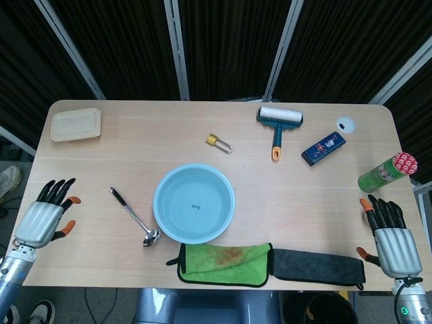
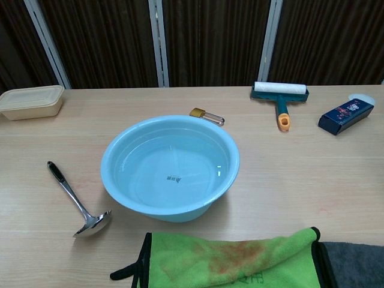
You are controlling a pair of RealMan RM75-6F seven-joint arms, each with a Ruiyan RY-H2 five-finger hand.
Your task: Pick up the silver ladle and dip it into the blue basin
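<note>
The silver ladle (image 1: 134,217) with a black handle lies flat on the table, just left of the blue basin (image 1: 194,203); its bowl points toward the near edge. In the chest view the ladle (image 2: 75,200) and the water-filled basin (image 2: 170,167) show the same way. My left hand (image 1: 46,217) hovers over the table's left edge, open, well left of the ladle. At the table's right front corner my right hand (image 1: 390,235) is open too, holding nothing. Neither hand appears in the chest view.
A green cloth (image 1: 226,263) and a dark cloth (image 1: 317,266) lie along the near edge. Farther back are a beige lidded box (image 1: 75,125), a brass padlock (image 1: 217,142), a lint roller (image 1: 278,124), a blue packet (image 1: 323,148) and a green can (image 1: 387,172).
</note>
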